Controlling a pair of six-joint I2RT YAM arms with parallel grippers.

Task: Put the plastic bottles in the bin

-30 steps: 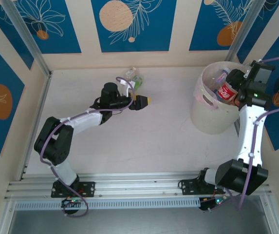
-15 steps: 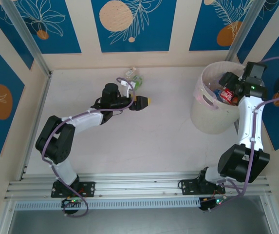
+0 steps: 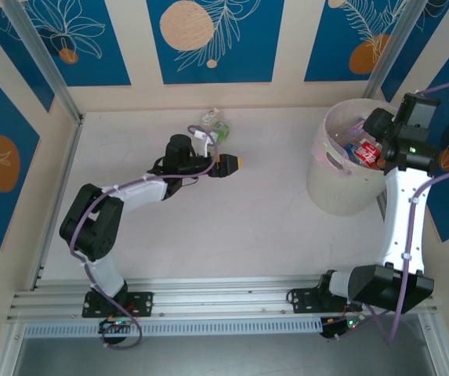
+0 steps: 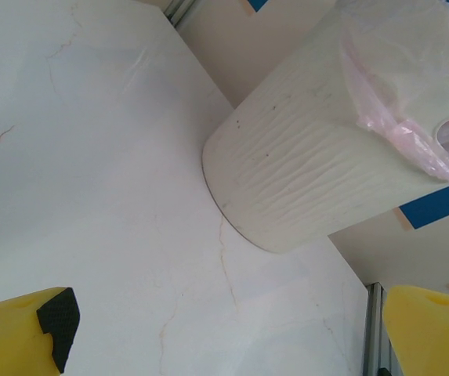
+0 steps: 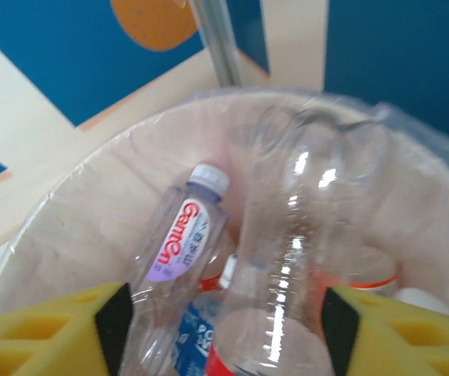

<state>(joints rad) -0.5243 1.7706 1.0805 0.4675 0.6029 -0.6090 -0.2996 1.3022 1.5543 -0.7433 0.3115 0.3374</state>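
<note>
Where the bin stands at the far right of the table, we see plastic bottles lying inside it. Our right gripper hangs over them spread wide, with a clear bottle loose between its pads beside a white-capped bottle. Our left gripper is wide and empty near a crushed bottle
</note>
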